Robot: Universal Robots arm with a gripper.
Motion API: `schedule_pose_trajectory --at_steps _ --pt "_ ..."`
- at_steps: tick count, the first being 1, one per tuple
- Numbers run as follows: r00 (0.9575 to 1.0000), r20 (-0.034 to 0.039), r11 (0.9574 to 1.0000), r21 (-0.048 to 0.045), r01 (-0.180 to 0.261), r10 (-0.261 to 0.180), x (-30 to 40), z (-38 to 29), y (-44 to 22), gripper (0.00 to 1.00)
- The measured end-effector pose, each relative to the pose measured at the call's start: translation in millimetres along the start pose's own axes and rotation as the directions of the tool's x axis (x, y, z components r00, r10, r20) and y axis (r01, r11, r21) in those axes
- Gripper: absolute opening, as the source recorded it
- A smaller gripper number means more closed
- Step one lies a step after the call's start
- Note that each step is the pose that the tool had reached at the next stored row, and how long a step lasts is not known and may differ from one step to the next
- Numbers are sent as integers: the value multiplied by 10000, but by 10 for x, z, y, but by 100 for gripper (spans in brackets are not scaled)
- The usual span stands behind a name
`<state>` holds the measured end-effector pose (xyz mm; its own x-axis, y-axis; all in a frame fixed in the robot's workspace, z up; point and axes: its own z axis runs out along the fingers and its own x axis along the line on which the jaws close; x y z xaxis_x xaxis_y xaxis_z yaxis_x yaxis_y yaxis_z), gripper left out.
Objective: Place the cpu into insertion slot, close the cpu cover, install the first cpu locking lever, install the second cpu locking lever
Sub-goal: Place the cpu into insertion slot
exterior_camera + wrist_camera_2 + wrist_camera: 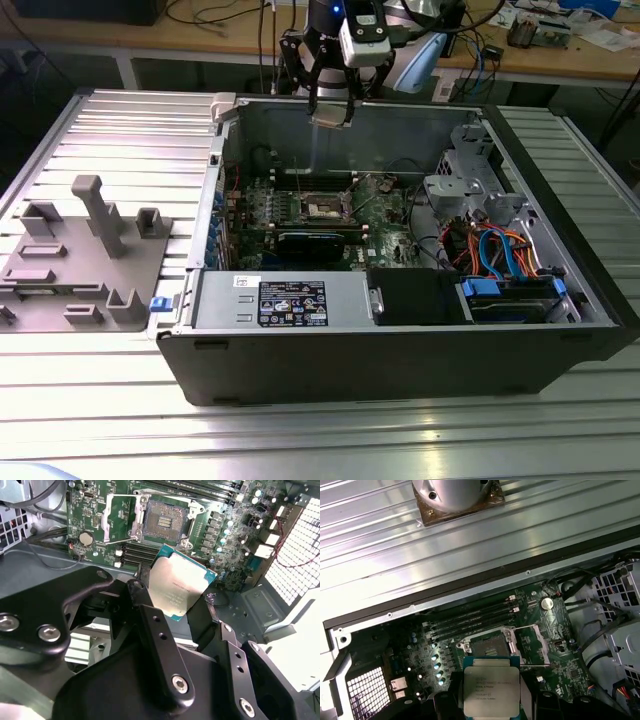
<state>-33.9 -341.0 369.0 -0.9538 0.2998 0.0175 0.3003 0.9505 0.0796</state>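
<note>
My gripper (330, 110) hangs above the open computer case, near its back wall, shut on the cpu (331, 118). In both wrist views the cpu (177, 587) (491, 690) shows its silver-grey top and green edge, clamped between the black fingers (145, 610). Well below it on the green board lies the insertion slot (325, 207) (162, 519) (487, 649), square, dark in the centre and uncovered. The cpu cover (118, 522) (532, 642), a thin silvery frame, is flipped open beside the slot.
The case (400, 350) has a power supply (290, 300) at the front and a drive cage with orange and blue cables (500, 260) at the exterior view's right. Long black memory slots (470, 617) run beside the socket. A grey fixture tray (85, 260) lies outside, left.
</note>
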Motion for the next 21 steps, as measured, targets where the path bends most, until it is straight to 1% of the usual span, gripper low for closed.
schedule_pose_trajectory --at_steps 4,11,21 --pt "9997 25 9997 11 -238 238 0 2 0 54" --pt "9986 52 9986 21 -520 520 0 2 0 54" --pt "9970 72 9970 15 -775 775 0 2 0 54"
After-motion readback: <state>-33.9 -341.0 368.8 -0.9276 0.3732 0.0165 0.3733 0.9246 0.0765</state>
